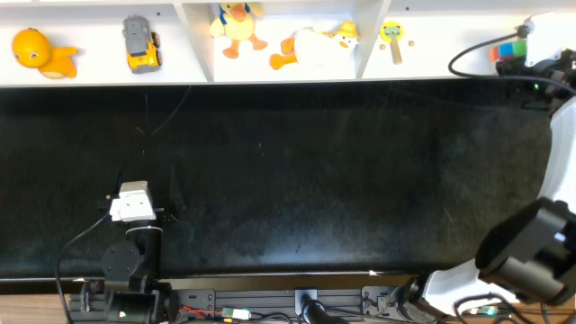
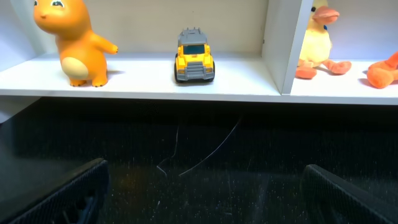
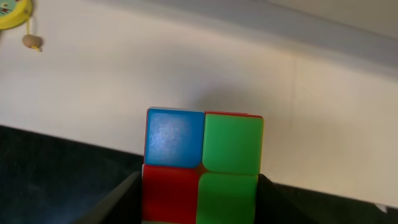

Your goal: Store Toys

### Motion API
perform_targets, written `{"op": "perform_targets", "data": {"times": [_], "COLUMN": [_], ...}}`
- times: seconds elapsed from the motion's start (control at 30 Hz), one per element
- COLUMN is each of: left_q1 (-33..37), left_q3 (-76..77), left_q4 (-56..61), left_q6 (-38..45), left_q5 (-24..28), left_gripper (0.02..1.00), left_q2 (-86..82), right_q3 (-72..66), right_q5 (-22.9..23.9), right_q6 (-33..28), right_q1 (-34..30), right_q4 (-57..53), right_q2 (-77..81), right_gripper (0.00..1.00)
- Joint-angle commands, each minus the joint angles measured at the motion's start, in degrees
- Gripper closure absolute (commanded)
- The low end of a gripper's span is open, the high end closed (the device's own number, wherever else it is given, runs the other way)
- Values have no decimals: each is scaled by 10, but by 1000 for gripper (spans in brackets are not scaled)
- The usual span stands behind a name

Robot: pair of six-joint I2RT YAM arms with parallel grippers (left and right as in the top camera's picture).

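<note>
The right gripper (image 3: 200,190) clamps the colour cube (image 3: 202,155) between both fingers, at the upper right of the top view, close to the front lip of the white shelf (image 3: 93,81). We judge that letting go this near the lip could drop the cube onto the black table (image 1: 315,171). The right arm stretches up the frame's right edge. The left gripper (image 1: 133,203), spread and empty, sits at lower left.
</note>
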Motion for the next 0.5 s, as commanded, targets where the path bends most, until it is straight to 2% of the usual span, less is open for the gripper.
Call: {"op": "perform_targets", "data": {"times": [0.03, 0.5], "left_q1": [2, 2], "left_q3": [-2, -2], "left_q4": [0, 0], "left_q6": [7, 7], "left_q5": [-4, -4], "left_gripper": [20, 20], "left_q2": [-5, -5], "right_q3": [37, 39], "right_q5": [-9, -7], "right_q6": [13, 37], "right_q1": [13, 36], "right_q4": [9, 49], "right_q2": [25, 60], "right_gripper": [643, 660]}}
